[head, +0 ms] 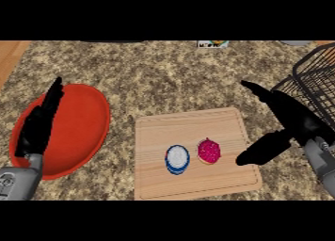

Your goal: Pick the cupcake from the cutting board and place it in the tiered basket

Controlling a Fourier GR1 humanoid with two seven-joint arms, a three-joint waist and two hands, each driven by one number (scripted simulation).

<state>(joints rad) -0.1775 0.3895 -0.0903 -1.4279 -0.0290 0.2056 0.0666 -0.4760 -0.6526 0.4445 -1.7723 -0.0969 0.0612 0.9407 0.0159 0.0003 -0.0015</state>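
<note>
A wooden cutting board [191,132] lies on the speckled counter in the middle. On it sit a cupcake with pink frosting [209,151] and, just to its left, a round white and blue item [177,159]. My right hand [292,120] hovers over the board's right edge, open, its thumb pointing down-left towards the cupcake without touching it. The black wire tiered basket [323,80] stands at the right edge, right beside that hand. My left hand [42,117] rests open, fingers up, over the red plate.
A red plate [80,127] lies left of the board, partly under my left hand. A wooden surface [3,61] borders the counter at the far left. A small packet [213,44] shows at the counter's back edge.
</note>
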